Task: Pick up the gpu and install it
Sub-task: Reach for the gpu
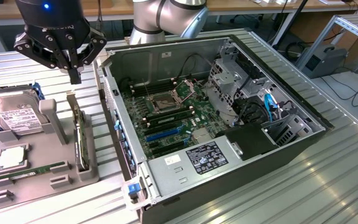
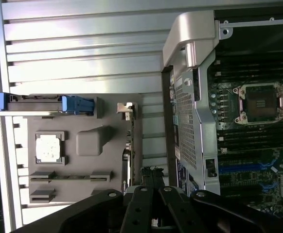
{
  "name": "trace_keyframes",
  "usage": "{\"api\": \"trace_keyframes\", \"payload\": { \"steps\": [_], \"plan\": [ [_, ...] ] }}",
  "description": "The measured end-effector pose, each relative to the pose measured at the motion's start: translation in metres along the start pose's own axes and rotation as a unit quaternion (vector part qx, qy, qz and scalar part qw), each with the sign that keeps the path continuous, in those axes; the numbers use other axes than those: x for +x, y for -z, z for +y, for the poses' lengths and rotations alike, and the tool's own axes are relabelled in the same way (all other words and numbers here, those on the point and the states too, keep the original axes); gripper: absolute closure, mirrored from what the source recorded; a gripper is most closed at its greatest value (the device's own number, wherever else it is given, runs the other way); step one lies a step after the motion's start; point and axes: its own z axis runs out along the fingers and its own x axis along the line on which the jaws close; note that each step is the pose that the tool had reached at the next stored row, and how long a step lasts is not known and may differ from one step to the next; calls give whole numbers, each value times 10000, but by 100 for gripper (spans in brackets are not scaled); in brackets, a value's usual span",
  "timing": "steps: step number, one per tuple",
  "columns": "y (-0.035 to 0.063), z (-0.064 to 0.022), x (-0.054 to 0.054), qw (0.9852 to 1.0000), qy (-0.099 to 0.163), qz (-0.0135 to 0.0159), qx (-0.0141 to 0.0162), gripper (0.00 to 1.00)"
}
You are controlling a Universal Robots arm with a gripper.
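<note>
Because the gpu (image 1: 78, 140) stands on its long edge in a slot of the gray holder (image 1: 61, 183), its upper edge is offered for a pinch from above. Tool (image 1: 74, 79) hangs over the card toward one end, fingers pressed together, gripping nothing. Clear air between tips and card. Card untouched, not yet lifted.

Hard drive (image 1: 14, 119) leans in its own cradle on the side of the tool away from the case, and an upright post of the holder stands between drive and card.

Case (image 1: 112, 100) lies open side up on the counter (image 1: 303, 186), its wall just beside the holder on the tool's other side. Tight flank there, a likely snag.

Above the card, open room. Board (image 1: 166, 116) inside looks reachable from overhead. Cables (image 1: 269, 105) and drive cage (image 1: 229, 79) crowd the side farthest from the tool.
</note>
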Motion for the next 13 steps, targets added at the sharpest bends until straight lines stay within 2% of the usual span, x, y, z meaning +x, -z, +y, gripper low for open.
{"api": "trace_keyframes", "payload": {
  "steps": [13],
  "plan": [
    [2,-9,102,10000,0,0,0,89]
  ]
}}
